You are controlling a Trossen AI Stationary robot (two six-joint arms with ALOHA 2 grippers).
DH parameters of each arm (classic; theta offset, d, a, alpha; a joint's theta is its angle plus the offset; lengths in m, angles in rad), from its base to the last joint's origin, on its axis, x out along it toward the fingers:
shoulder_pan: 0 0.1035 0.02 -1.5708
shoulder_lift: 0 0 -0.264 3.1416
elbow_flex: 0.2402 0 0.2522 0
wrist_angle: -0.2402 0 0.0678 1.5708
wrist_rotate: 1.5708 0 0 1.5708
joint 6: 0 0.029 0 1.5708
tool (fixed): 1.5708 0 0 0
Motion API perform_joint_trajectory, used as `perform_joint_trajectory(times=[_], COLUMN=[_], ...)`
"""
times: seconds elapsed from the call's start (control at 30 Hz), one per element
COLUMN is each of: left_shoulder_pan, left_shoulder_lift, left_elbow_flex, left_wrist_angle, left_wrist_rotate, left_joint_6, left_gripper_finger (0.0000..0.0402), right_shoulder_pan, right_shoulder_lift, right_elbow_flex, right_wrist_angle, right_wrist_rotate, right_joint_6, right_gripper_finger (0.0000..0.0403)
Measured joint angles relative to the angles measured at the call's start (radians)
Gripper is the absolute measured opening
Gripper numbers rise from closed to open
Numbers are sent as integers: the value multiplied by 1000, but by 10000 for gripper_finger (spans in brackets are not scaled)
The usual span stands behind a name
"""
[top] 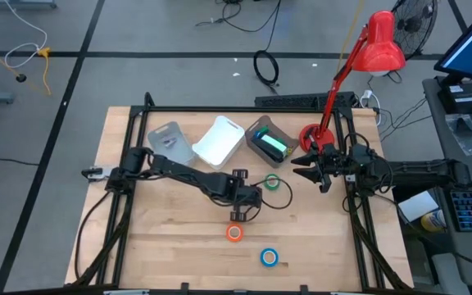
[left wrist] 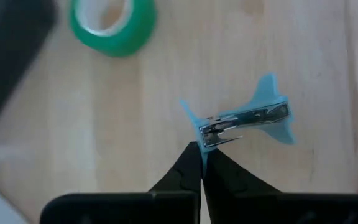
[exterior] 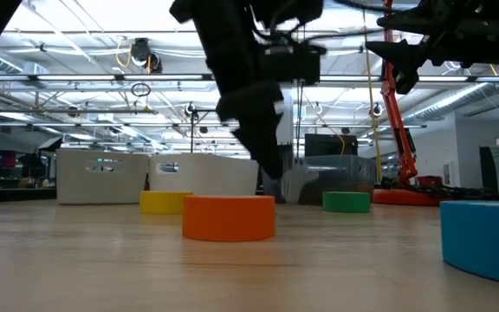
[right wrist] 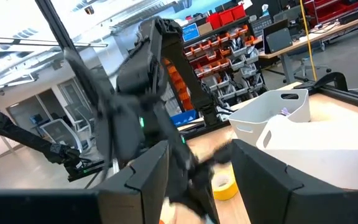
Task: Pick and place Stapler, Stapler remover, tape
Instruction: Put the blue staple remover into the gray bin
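We see the wooden bench [top: 179,246] with three bins along its far edge and both arms reaching in from the sides. Our left arm stretches across to the middle, and the left tool [left wrist: 202,163] hangs low over the boards with its fingers pinched together; in the left wrist view the tips meet right at the near end of the blue staple remover [left wrist: 244,122], and they have caught it. The remover is lifted off the boards, with only its near end held between the fingers. The right tool [top: 314,168] waits raised at the right side of the bench with its fingers parted and nothing between them, clearly farther from the remover than the left. The green tape [top: 272,182] sits just beyond the remover, the orange tape [top: 234,233] and blue tape [top: 269,257] nearer the front edge.
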Motion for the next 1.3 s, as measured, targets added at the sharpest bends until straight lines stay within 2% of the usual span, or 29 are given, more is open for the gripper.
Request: perform_joint_trajectory(times=[0.2, 0.33, 0.53, 0.63, 0.73, 0.77, 0.87, 1.03, 1.3], left_shoulder_pan=[23, 32, 56, 91, 142, 163, 240, 392, 609], left_shoulder_lift=[-113, -225, -388, -438, -462, -464, -473, -440, -423], left_elbow_flex=[0, 1, 2, 2, 2, 2, -2, -1, 2], left_wrist_angle=[-77, -181, -505, -718, -900, -911, -895, -909, -902], left_wrist_rotate=[-26, -101, -242, -267, -239, -222, -116, -12, 131], left_joint_6=[-101, -195, -401, -520, -590, -594, -543, -486, -494], left_gripper_finger=[2, 2, 1, 1, 1, 1, 0, 0, 0], right_shoulder_pan=[0, -1, -1, -1, -1, -1, -2, -2, -2], right_shoulder_lift=[0, 0, 0, 0, 0, 0, 0, 1, 1], right_elbow_flex=[0, 0, 0, 0, 0, 0, 0, 0, 0], right_wrist_angle=[7, 16, 16, 15, 15, 15, 17, 16, 14], right_wrist_rotate=[21, 24, 26, 28, 47, 50, 50, 50, 50], right_joint_6=[0, -9, -11, -12, -14, -15, -16, -11, 0], right_gripper_finger=[167, 167, 167, 167, 167, 167, 167, 166, 166])
